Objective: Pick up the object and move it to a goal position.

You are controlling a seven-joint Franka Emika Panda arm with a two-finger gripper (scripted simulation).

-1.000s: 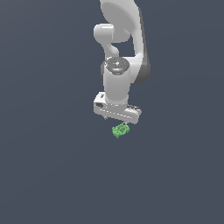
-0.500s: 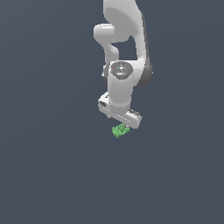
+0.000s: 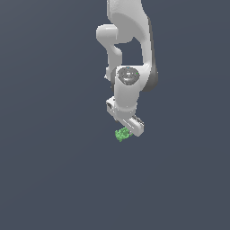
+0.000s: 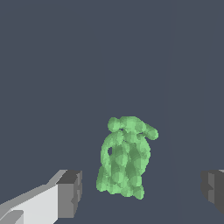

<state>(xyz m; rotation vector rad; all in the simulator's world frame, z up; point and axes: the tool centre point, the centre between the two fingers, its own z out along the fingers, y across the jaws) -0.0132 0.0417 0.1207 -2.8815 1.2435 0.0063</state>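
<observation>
Green lumpy object sits btwn spread fingers, untouched; no writing.

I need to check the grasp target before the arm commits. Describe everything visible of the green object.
The green object is small, bright green and lumpy, built of many rounded knobs fused into an irregular blocky mass, with a knobbly bar jutting across one end. Its surface looks matte and opaque. In the wrist view it sits between the two dark fingertips of the open pincer, with a clear gap on each side, so nothing grips it. In the exterior view it shows just under the white pincer, on the plain dark grey ground.
</observation>
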